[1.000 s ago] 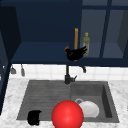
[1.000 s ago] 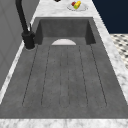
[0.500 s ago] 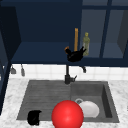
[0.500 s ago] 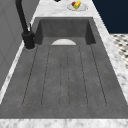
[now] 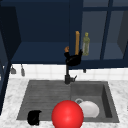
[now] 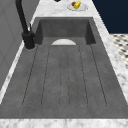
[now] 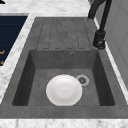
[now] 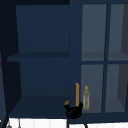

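I'm keeping my right hand [image 5: 73, 59] curled round the bottom of the cabinet door handle [image 5: 77, 42], above the faucet [image 5: 67, 75], for pulling, while my left hand [image 5: 34, 117] is hanging loosely curled, empty, down-left of it.

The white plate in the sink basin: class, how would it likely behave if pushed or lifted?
The white plate lies flat on the basin floor beside the drain, so it would probably slide, not roll. It looks rigid and smooth: likely slippery and breakable. Its low rim may be awkward to grasp.

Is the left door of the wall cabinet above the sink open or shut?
Open: the left side of the wall cabinet shows bare shelves, and the right hand is at the orange handle.
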`<state>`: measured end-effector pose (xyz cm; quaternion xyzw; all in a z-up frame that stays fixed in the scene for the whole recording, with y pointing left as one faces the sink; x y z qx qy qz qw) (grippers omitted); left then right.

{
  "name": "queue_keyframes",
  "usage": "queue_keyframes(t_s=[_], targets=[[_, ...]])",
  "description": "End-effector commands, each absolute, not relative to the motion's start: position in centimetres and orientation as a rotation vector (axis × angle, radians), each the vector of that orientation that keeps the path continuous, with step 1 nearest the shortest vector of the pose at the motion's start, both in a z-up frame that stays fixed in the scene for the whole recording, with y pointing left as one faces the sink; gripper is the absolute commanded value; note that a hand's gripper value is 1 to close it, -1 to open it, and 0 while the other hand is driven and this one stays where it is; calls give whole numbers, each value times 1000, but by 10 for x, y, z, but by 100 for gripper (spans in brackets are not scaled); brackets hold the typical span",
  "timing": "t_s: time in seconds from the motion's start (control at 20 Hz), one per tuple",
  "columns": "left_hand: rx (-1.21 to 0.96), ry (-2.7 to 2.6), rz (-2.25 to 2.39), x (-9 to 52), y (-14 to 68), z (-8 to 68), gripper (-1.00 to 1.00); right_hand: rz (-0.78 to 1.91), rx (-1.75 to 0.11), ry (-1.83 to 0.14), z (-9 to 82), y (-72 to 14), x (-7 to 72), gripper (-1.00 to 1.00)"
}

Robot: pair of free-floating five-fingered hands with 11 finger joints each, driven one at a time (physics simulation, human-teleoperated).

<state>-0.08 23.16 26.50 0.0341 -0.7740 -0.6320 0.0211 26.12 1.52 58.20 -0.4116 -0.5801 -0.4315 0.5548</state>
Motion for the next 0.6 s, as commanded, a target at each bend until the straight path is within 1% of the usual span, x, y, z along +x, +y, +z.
queue_keyframes(t_s=[0.0,0.2,0.3,0.35,0.55], targets=[[106,-2399,-1959,-1,232,265,0,-1031,-889,-1340,578,18,239,100],[106,-2399,-1959,-1,232,265,0,-1012,-803,-1332,576,3,218,100],[106,-2399,-1959,-1,232,265,0,-1013,-843,-1332,578,-3,195,100],[106,-2399,-1959,-1,232,265,0,-983,-866,-1369,579,-7,189,100],[106,-2399,-1959,-1,232,265,0,-937,-821,-1406,576,-21,159,100]])
